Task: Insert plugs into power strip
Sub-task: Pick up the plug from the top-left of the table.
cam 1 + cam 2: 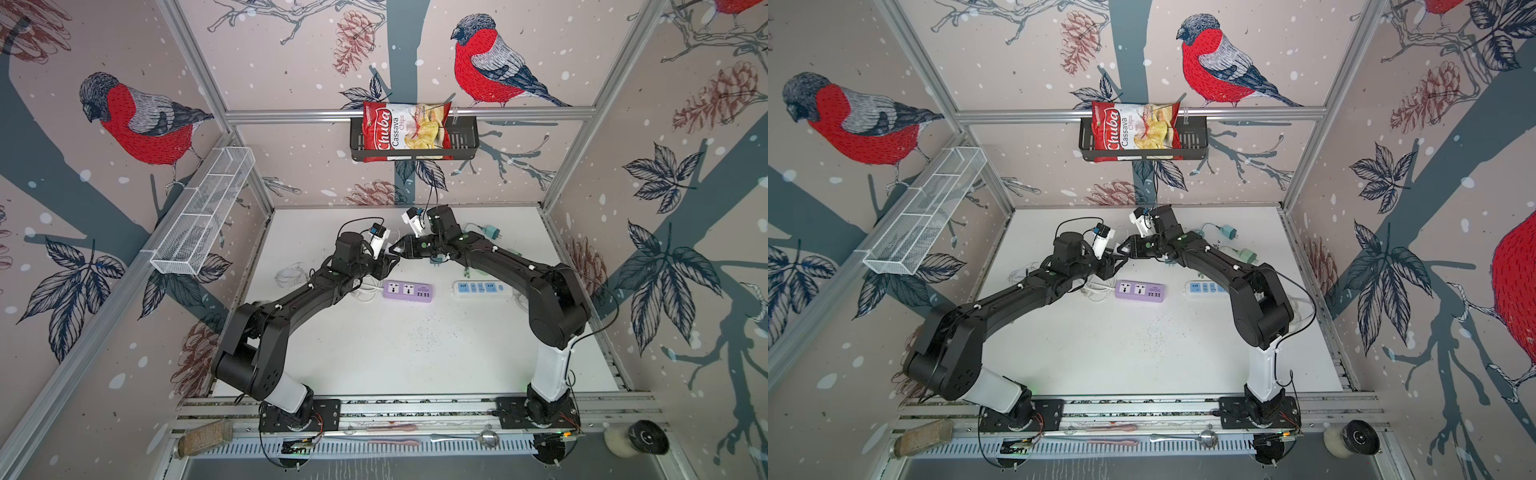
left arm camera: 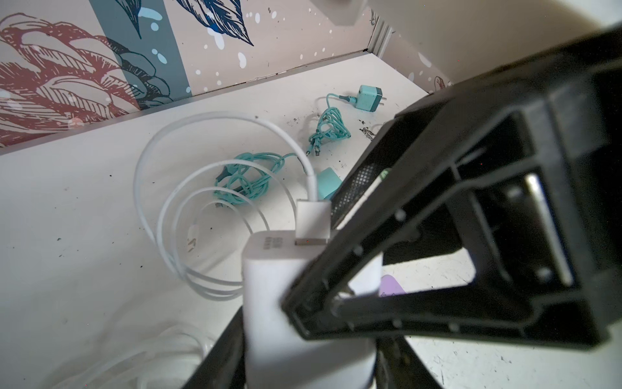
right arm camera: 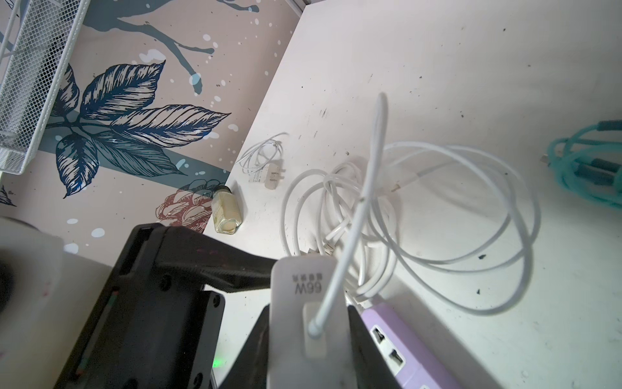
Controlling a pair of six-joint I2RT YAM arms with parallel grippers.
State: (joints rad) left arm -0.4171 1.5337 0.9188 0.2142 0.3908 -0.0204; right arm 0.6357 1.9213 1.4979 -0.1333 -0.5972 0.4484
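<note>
plug [image 2: 279, 269], white, is clamped by left gripper [image 2: 309, 333] and right gripper [image 3: 306, 323] together; they meet just above centre in both top views, purple strip [image 1: 409, 291] below.

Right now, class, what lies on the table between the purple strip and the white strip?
Nothing: bare table between purple strip and white strip, in both top views.

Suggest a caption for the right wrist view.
Right gripper clamps a white plug near the purple power strip, its cable trailing.
</note>
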